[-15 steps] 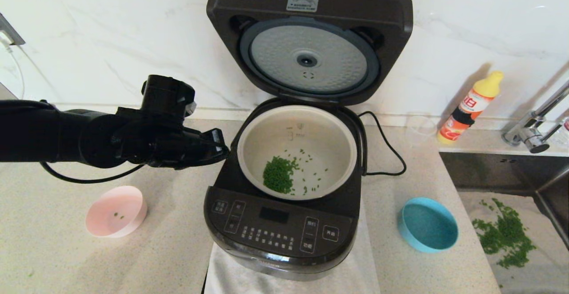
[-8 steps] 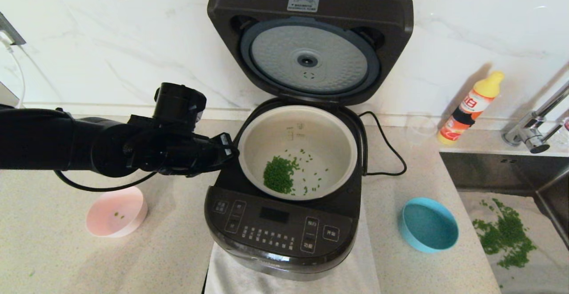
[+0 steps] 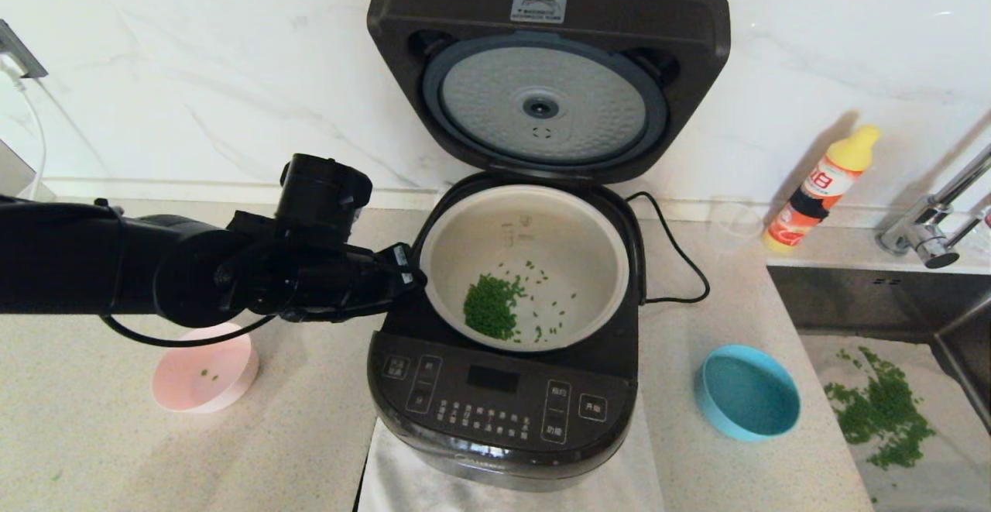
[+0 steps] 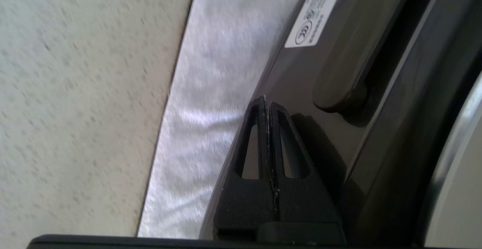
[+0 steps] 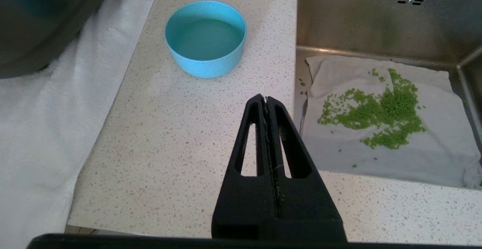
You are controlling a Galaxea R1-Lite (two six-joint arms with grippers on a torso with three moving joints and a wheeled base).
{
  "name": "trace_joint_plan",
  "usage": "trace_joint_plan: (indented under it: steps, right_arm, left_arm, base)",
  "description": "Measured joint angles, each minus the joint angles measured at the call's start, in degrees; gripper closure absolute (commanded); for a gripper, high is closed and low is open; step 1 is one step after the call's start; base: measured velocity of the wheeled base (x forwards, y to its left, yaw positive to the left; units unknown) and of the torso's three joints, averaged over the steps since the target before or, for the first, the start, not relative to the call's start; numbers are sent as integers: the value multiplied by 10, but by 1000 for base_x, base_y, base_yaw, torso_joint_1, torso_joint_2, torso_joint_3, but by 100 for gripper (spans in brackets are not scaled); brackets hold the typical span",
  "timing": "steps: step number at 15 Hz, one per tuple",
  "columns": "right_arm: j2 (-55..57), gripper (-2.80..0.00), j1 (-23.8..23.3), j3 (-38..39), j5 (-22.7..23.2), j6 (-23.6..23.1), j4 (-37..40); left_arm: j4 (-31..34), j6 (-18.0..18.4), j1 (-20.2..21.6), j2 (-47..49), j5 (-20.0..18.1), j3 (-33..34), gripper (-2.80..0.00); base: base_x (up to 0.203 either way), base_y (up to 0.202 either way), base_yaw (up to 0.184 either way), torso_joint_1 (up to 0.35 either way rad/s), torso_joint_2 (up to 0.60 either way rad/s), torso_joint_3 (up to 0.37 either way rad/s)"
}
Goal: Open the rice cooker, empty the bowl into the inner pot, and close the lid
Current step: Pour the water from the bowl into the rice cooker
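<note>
The black rice cooker (image 3: 495,403) stands with its lid (image 3: 550,8) raised against the wall, the dimpled silver plate facing me. Its off-white inner pot (image 3: 526,221) holds a small heap of green bits (image 3: 489,307). My left gripper (image 3: 414,276) is shut and empty, its tips against the cooker's left side beside the pot rim; in the left wrist view the gripper (image 4: 266,100) lies over the cooker's dark body (image 4: 339,53). A pink bowl (image 3: 203,369) with a few green bits sits at the left. An empty blue bowl (image 3: 747,392) sits at the right. My right gripper (image 5: 265,99) hangs shut over the counter.
A white towel (image 3: 395,465) lies under the cooker, and its cord (image 3: 681,264) loops behind on the right. A yellow-capped bottle (image 3: 821,187) and a clear cup (image 3: 732,225) stand by the wall. The sink (image 3: 852,303) holds a cloth (image 3: 937,458) strewn with green bits.
My left arm has moved right until its shut gripper reached the cooker's left side. The cooker has shifted slightly to the right. The bowls have not moved.
</note>
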Motion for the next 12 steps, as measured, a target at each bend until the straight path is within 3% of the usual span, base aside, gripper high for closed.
trace_joint_plan:
  steps: [8,12]
  right_arm:
    - [0,0,0,0,0,0,0]
    - [0,0,0,0,0,0,0]
  left_arm:
    - [-1,-5,-13,-16,24,39,0]
    - [3,1,42,-45,29,36,0]
  base:
    - [0,0,0,0,0,0]
    - [0,0,0,0,0,0]
